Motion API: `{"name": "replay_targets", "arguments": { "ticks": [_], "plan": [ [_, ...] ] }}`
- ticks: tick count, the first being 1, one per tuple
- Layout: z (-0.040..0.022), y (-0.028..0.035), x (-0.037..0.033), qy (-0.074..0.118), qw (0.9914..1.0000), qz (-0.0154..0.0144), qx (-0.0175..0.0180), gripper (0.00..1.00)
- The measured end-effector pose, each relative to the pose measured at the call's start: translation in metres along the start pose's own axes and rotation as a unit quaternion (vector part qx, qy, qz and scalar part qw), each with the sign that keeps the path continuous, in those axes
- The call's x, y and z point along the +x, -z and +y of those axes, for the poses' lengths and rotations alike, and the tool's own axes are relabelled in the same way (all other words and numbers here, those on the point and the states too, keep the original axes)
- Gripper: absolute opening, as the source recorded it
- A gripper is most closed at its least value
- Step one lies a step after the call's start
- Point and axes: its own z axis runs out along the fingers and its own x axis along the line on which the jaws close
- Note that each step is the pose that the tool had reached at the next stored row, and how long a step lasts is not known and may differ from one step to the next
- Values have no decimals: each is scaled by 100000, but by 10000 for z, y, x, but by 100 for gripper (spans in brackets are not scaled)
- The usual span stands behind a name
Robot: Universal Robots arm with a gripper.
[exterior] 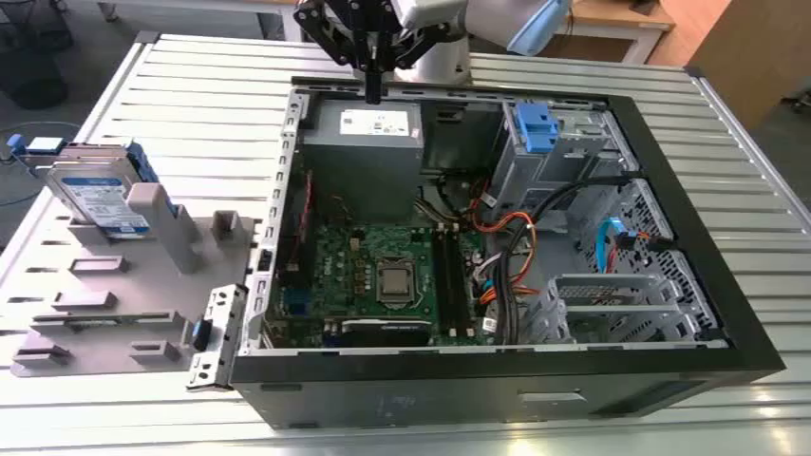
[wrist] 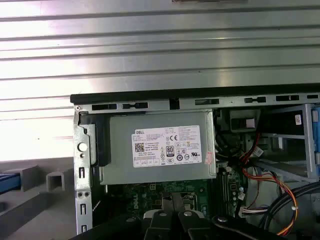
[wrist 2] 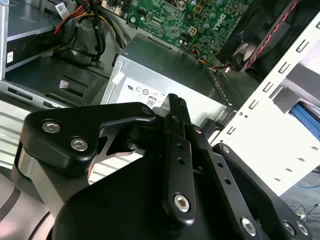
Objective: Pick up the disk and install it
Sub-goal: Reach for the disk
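The disk (exterior: 99, 195) is a silver-grey drive with a blue-and-white label and blue rails. It stands tilted in a grey fixture (exterior: 102, 304) at the exterior view's left, outside the computer case (exterior: 507, 380). My gripper (exterior: 374, 93) hangs over the case's far wall, just above the grey power-supply box (exterior: 365, 138). It is well away from the disk. Its black fingers are pressed together with nothing between them, and the second wrist view shows the gripper (wrist 2: 175, 101) pointing at the power-supply box (wrist 2: 165, 70).
The open case holds a green motherboard (exterior: 380, 275), bundled cables (exterior: 507, 266) and a metal drive cage (exterior: 557, 152) with a bare blue bracket (exterior: 537, 128). The first wrist view shows the power-supply box (wrist: 160, 147) with its white sticker. Everything rests on a slatted metal table (exterior: 190, 85).
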Motion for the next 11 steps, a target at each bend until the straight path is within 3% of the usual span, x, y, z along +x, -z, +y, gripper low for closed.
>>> {"name": "replay_targets", "arguments": {
  "ticks": [11],
  "plan": [
    [0, 0, 2, -1, 100000, -2, 0, 11]
  ]
}}
